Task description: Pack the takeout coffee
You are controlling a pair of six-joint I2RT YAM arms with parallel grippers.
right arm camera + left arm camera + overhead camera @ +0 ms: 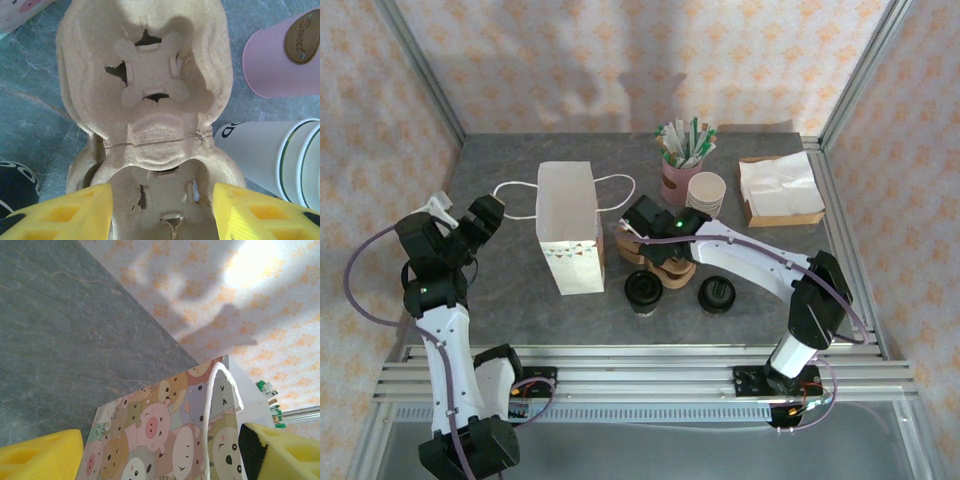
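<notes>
Here, the right claw [162,194] hangs spread apart over the cardboard cup tray [145,100], holding nothing; the left claw [160,442], likewise spread and empty, faces the paper bag [150,415] at the tray's nine o'clock. The coffee cup [643,291] stands beside the tray at its six o'clock, probably light, easily crushed and apt to spill, best taken low around its paper wall.

Right claw [638,222] hovers over cup carrier [676,272] beside bag [568,240].

cartoon-animal paper bag [165,440], pink cup [280,55], grey marbled table [60,340].
</notes>
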